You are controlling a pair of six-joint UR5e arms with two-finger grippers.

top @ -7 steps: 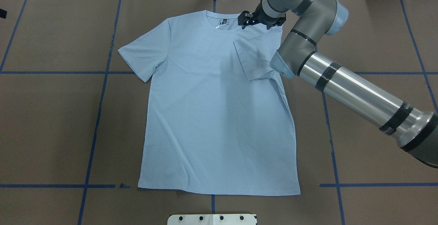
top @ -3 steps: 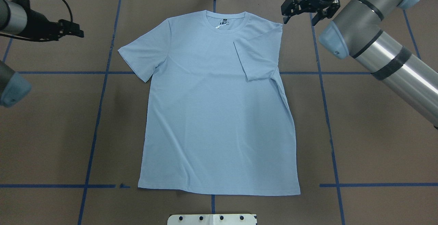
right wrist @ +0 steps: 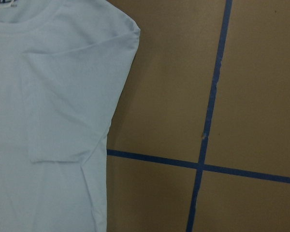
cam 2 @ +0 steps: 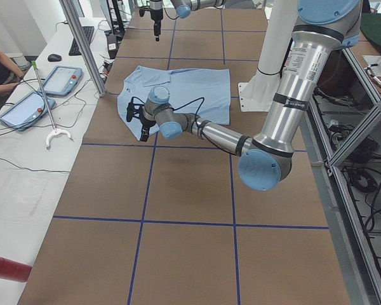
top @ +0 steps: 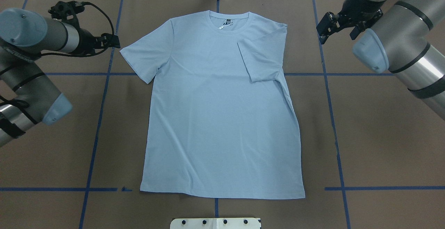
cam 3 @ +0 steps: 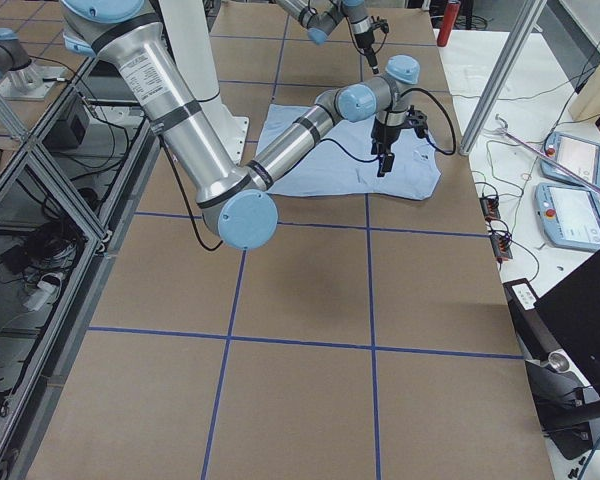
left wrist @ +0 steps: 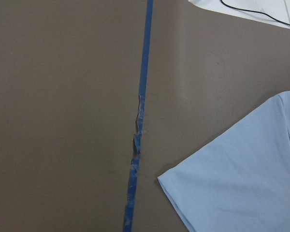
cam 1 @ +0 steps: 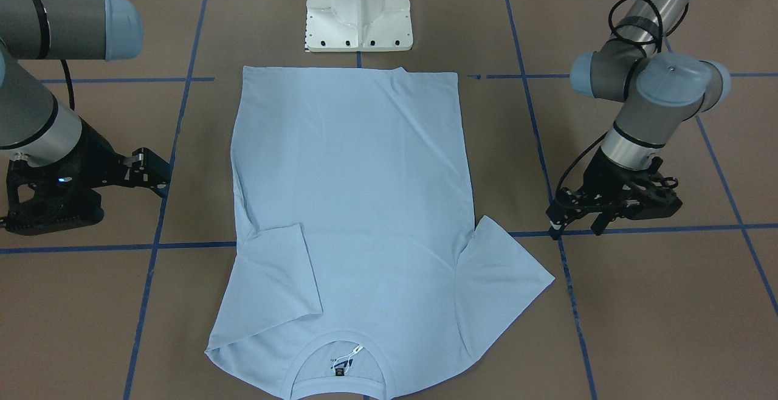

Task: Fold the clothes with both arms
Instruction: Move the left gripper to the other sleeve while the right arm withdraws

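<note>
The light-blue T-shirt lies flat on the brown table, neck at the far side, black neck label showing. No print shows. One sleeve is folded onto the body; the other sleeve lies spread out. My left gripper is open and empty, near the spread sleeve's corner, as the front view also shows. My right gripper is open and empty over bare table, right of the shirt's shoulder. The wrist views show the shirt's edges but no fingers.
The white pedestal base stands at the shirt's hem side. Blue tape lines cross the brown table cover. Tablets and cables lie on a white side table beyond the far edge. A metal post stands there.
My right gripper has left the shirt's collar and moved right, off the shirt. My left arm has come in from the left toward the spread sleeve. The shirt has not moved.
</note>
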